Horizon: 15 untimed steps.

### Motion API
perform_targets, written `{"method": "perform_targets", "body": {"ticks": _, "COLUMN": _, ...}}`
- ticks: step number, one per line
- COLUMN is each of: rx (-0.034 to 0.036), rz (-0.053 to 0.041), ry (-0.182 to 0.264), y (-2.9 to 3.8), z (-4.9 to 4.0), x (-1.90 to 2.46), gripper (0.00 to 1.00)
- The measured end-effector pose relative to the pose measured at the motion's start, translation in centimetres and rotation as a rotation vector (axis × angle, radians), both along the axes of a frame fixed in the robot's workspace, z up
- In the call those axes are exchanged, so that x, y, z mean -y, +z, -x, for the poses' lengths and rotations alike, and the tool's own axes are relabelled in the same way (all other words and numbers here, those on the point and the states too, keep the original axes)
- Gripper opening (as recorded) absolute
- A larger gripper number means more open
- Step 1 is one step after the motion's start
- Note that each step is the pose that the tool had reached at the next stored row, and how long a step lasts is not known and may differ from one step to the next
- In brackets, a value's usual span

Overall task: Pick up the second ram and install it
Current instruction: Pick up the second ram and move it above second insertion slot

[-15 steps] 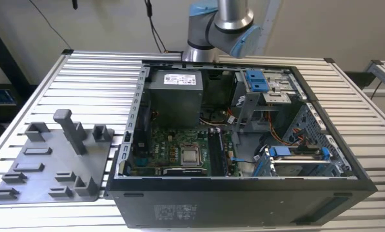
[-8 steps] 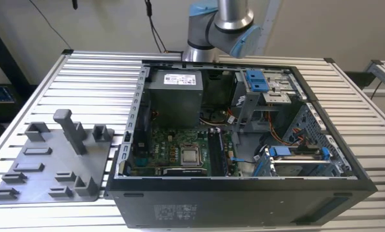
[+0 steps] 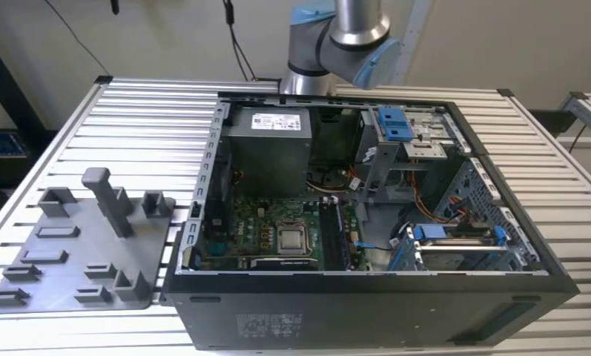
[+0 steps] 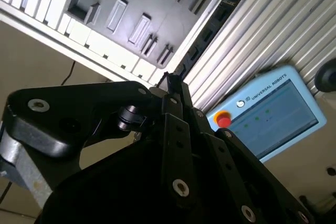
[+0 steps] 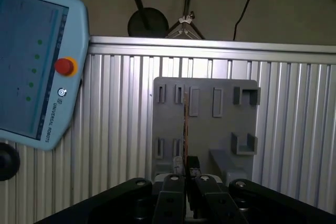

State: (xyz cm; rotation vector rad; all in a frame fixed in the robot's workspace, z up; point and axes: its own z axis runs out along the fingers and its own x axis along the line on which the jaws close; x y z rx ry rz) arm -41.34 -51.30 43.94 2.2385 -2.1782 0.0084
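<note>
My gripper (image 5: 185, 174) is shut on the second ram (image 5: 185, 124), a thin dark strip that shows edge-on and sticks out past the fingertips in the first wrist view. In the second wrist view the ram (image 4: 210, 27) shows its flat dark side with notched edge, reaching away from the gripper (image 4: 170, 80). Behind the ram lies the grey slotted holder tray (image 5: 210, 129), well apart from it. The exterior view shows the open computer case (image 3: 374, 315) with its green motherboard (image 3: 260, 222) and the long dark memory slots (image 3: 333, 237) beside the silver CPU chip (image 3: 293, 239). My arm (image 3: 345, 33) rises behind the case.
The grey holder tray (image 3: 78, 256) sits on the slatted aluminium table (image 3: 137, 111) at the exterior view's left of the case. Blue drive brackets (image 3: 396, 122) and cables crowd the case's far right side. A blue teach pendant (image 5: 31, 66) with a red button lies on the table.
</note>
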Motion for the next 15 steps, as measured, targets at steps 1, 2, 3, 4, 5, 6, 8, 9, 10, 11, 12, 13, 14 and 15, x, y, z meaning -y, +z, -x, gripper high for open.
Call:
{"method": "perform_targets", "body": {"ticks": 1, "rx": -0.0004, "rz": 0.0000, "ry": 0.000, "y": 0.00, "z": -0.23, "x": 0.00, "gripper": 0.14}}
{"method": "perform_targets", "body": {"ticks": 2, "rx": -0.0007, "rz": 0.0000, "ry": 0.000, "y": 0.00, "z": -0.47, "x": 0.00, "gripper": 0.14}}
{"method": "perform_targets", "body": {"ticks": 3, "rx": -0.0011, "rz": 0.0000, "ry": 0.000, "y": 0.00, "z": -0.73, "x": 0.00, "gripper": 0.14}}
{"method": "perform_targets", "body": {"ticks": 4, "rx": -0.0015, "rz": -0.0001, "ry": 0.000, "y": 0.00, "z": -0.98, "x": 0.00, "gripper": 0.14}}
{"method": "perform_targets", "body": {"ticks": 5, "rx": -0.0020, "rz": -0.0001, "ry": 0.000, "y": 0.00, "z": -1.23, "x": 0.00, "gripper": 0.14}}
{"method": "perform_targets", "body": {"ticks": 6, "rx": -0.0024, "rz": 0.0000, "ry": 0.000, "y": 0.00, "z": -1.48, "x": 0.00, "gripper": 0.14}}
{"method": "perform_targets", "body": {"ticks": 8, "rx": -0.0032, "rz": -0.0001, "ry": 0.000, "y": -0.01, "z": -2.01, "x": 0.00, "gripper": 0.14}}
{"method": "perform_targets", "body": {"ticks": 9, "rx": -0.0035, "rz": -0.0001, "ry": 0.000, "y": -0.01, "z": -2.25, "x": 0.00, "gripper": 0.14}}
{"method": "perform_targets", "body": {"ticks": 10, "rx": -0.0039, "rz": -0.0001, "ry": 0.000, "y": -0.01, "z": -2.51, "x": 0.00, "gripper": 0.14}}
{"method": "perform_targets", "body": {"ticks": 11, "rx": -0.0043, "rz": 0.0000, "ry": 0.000, "y": 0.00, "z": -2.76, "x": 0.00, "gripper": 0.14}}
{"method": "perform_targets", "body": {"ticks": 12, "rx": -0.0046, "rz": 0.0000, "ry": 0.000, "y": 0.00, "z": -3.01, "x": 0.00, "gripper": 0.14}}
{"method": "perform_targets", "body": {"ticks": 13, "rx": -0.0048, "rz": -0.0001, "ry": 0.000, "y": 0.00, "z": -3.25, "x": 0.00, "gripper": 0.14}}
{"method": "perform_targets", "body": {"ticks": 14, "rx": -0.0051, "rz": 0.0000, "ry": 0.000, "y": 0.00, "z": -3.48, "x": 0.00, "gripper": 0.14}}
{"method": "perform_targets", "body": {"ticks": 15, "rx": -0.0053, "rz": 0.0000, "ry": 0.000, "y": 0.00, "z": -3.71, "x": 0.00, "gripper": 0.14}}
